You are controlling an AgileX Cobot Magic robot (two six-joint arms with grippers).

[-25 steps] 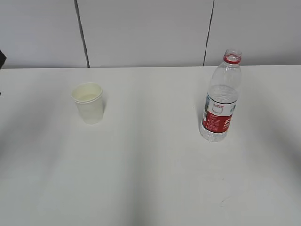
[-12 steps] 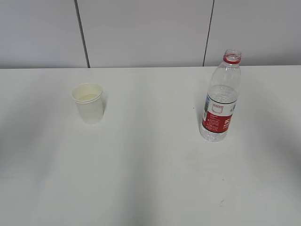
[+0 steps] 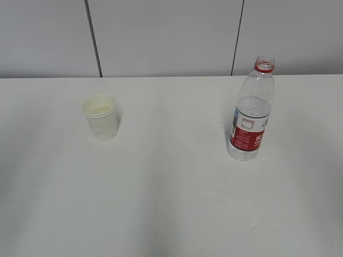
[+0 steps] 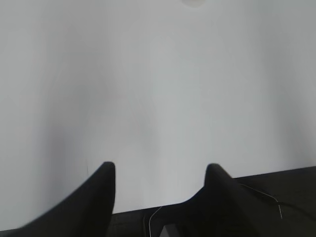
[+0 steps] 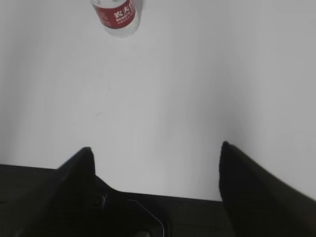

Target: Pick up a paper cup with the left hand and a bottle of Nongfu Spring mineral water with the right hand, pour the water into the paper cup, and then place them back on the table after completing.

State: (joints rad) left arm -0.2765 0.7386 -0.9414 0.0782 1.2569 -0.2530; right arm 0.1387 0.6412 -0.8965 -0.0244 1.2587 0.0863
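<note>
White tabletop (image 3: pixel 171 203) is spread beneath both claws, backed by a pale panelled wall (image 3: pixel 161 37). Nothing is held by the left hand (image 4: pixel 160 170), its fingers parted above bare table near the edge; the right hand (image 5: pixel 155 153) is spread wider, likewise empty. Further out, the paper cup (image 3: pixel 101 117) is seen upright on the left, well apart from the bottle (image 3: pixel 252 110) — uncapped, red-labelled, upright on the right — with water (image 3: pixel 251 110) seen inside.
</note>
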